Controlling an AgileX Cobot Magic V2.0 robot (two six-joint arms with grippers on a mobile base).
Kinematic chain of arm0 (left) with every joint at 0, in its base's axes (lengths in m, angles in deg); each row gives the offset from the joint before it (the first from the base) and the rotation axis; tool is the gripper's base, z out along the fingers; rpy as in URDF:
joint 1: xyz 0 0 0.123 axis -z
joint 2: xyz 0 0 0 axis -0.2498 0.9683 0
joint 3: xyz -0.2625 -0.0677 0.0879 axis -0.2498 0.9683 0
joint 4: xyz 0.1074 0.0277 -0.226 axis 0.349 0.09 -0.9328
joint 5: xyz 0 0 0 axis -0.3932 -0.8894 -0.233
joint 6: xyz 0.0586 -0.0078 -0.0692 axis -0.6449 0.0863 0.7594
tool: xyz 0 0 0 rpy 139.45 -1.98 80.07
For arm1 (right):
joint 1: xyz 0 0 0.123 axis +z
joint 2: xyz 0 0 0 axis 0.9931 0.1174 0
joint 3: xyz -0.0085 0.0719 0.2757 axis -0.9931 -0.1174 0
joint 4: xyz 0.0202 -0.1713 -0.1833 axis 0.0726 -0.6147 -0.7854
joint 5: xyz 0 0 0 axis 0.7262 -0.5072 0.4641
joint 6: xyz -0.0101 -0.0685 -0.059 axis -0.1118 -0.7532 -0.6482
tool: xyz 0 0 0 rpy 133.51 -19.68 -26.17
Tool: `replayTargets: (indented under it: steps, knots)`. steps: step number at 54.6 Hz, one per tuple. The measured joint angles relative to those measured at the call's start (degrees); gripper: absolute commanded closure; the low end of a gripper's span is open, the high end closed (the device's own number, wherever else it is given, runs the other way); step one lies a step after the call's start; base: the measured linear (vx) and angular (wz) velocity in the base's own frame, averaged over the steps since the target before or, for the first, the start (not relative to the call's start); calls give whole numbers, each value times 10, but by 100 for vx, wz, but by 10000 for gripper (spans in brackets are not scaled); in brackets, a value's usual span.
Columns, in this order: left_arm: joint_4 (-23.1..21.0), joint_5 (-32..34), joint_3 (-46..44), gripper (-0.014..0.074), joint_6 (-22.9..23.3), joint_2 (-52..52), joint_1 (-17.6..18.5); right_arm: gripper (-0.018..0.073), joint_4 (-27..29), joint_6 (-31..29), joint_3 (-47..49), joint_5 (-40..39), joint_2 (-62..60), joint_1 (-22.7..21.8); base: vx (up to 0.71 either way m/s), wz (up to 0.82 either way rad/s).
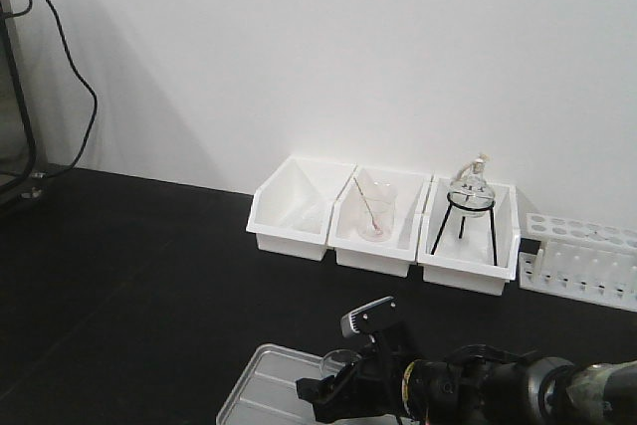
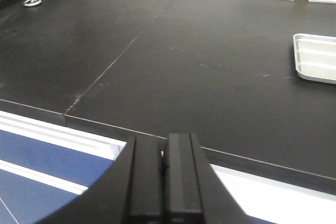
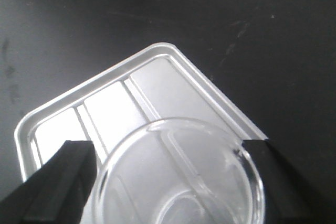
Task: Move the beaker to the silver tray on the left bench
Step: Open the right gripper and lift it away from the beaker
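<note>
Beaker [image 3: 181,174] gripped by right end effector [image 3: 168,182] above silver tray [image 3: 113,103]

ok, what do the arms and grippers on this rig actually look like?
The right arm is mostly black, with a grey-silver cylindrical segment near the frame edge and a small silver-grey block on top near the wrist. The right gripper shows two matte black, blocky fingers. The left gripper is also matte black: two flat ribbed fingers on a curved black body. No markings legible.

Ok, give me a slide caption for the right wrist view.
Right claw holds the beaker over the silver tray on the black bench.
</note>
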Motion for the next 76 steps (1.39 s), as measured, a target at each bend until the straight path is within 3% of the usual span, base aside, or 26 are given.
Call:
replayTargets:
  steps: [13,25,42,62,76]
  knots:
    - [0,0,0,595,0,0,0,-37,-12,1,-1,-1,-30,0,0,0]
    - [0,0,0,595,0,0,0,-34,-79,33,-2,-4,-57,0,0,0]
    - [0,0,0,595,0,0,0,-34,-87,40,-10,-7,-148,0,0,0]
    - [0,0,0,595,0,0,0,-34,-95,67,-230,3,-465,0,0,0]
    - [0,0,0,595,0,0,0,-34,-95,68,-297,59,-663,0,0,0]
